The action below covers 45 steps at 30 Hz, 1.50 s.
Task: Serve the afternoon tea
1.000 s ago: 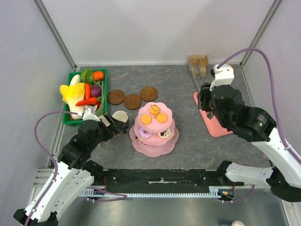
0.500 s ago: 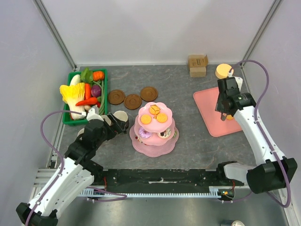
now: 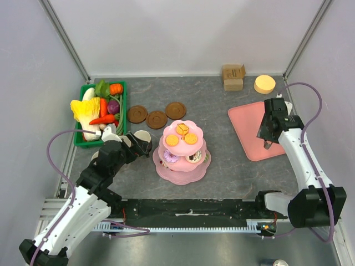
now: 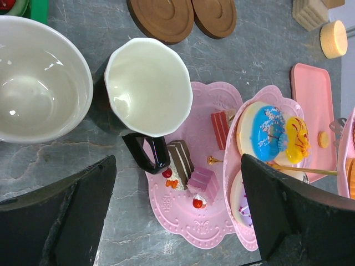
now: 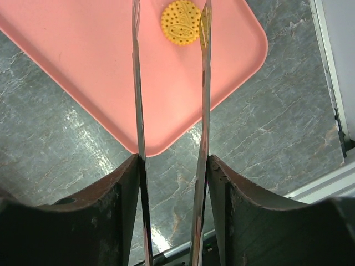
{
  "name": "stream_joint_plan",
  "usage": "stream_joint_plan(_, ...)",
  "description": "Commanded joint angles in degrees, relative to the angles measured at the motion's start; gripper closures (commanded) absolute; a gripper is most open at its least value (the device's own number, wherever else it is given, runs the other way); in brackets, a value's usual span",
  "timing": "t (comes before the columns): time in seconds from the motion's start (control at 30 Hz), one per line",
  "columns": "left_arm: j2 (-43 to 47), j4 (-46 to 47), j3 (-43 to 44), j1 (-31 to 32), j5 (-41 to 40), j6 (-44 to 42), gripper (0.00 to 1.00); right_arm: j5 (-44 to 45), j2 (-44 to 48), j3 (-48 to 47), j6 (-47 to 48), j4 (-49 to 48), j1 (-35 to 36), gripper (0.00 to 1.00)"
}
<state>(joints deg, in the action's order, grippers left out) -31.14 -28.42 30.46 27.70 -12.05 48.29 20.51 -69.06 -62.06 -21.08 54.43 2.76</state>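
Starting closest in: left hand (image 3: 136,147) spread wide open, gripping nothing, hanging low over the tabletop (image 3: 222,166) just short of two mugs. Straight ahead between its fingers (image 4: 66,216), a dark mug (image 4: 148,88) with a white inside, upright, handle pointing back toward the hand and sitting right at the base rim of the pink tiered stand (image 3: 183,173). Just left of that, a pale mug (image 4: 39,94), also upright, the two pretty much side by side.

On the stand's bottom plate, a few cake bits (image 4: 188,169) lying loose near the mug handle. One level up, a purple donut (image 3: 170,157). Up top, three orange biscuits (image 3: 172,141).

Over on the right, right hand (image 5: 172,166) clamped on a pair of metal tongs (image 5: 137,111), blades apart, reaching out over a pink tray (image 3: 244,119). Flat on that tray, one yellow biscuit (image 5: 180,22) between the tong tips, close against the right blade; can't tell if actually touching.

Further back, three brown saucers (image 3: 156,119) in a loose row on the tabletop behind the mugs and stand. Far left, a green crate (image 3: 124,105) stuffed with toy vegetables (image 3: 94,111). Far back right, some tan blocks (image 3: 233,77) and a yellow round disc (image 3: 264,84) just beyond the tray.
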Motion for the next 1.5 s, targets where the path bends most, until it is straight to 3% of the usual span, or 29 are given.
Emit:
stream_joint_plan(0.0,0.73,2.67,-0.49,-0.19,-2.27,-2.15,0.01,0.41,0.15,0.63,-1.50,-2.31,-1.36,0.42)
stream_joint_plan(0.53,0.64,2.94,-0.66,-0.11,-2.01,-2.24,0.01,-4.07,-3.63,4.41,-1.33,-6.62,-4.43,0.41)
stream_joint_plan(1.47,0.81,3.02,-0.93,-0.19,-2.10,-2.24,0.01,-6.63,-1.96,4.32,0.78,0.67,-3.65,0.41)
